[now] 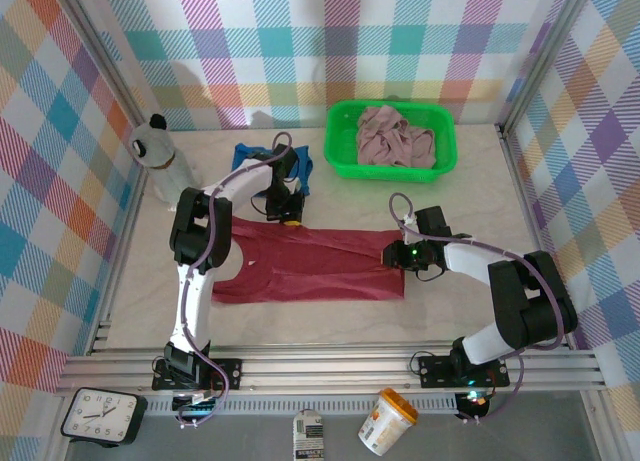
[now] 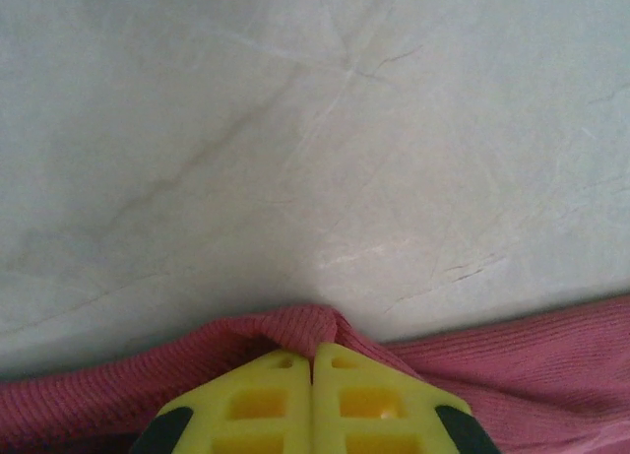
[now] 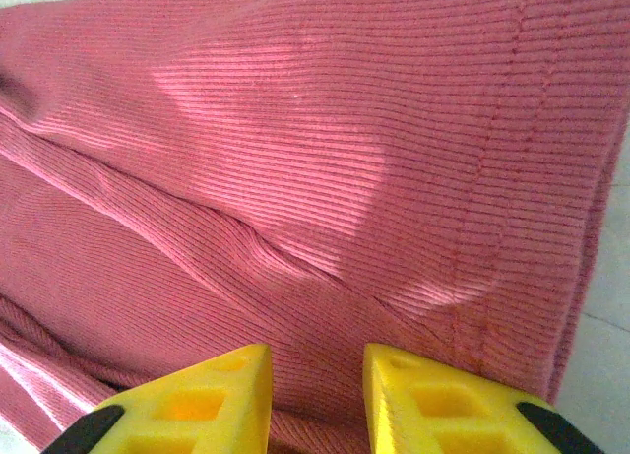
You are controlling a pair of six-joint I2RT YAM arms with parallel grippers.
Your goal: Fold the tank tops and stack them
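The dark red tank top [image 1: 310, 264] lies spread flat on the table. My left gripper [image 1: 290, 219] sits at its far edge, shut on a small raised fold of the red cloth [image 2: 295, 326], yellow fingers pressed together [image 2: 313, 348]. At the garment's right hem [image 3: 492, 178], my right gripper [image 1: 402, 257] hovers low, its jaws [image 3: 317, 360] apart over the ribbed cloth, holding nothing. The royal blue tank top [image 1: 250, 159] lies crumpled behind the left arm. The pale pink tank top [image 1: 392, 141] is heaped in the green basket [image 1: 440, 166].
A clear plastic bottle [image 1: 160, 153] stands at the far left by the plaid wall. A clock [image 1: 98, 416], a white cup [image 1: 388, 421] and a small box [image 1: 308, 436] lie in front of the rail at the near edge.
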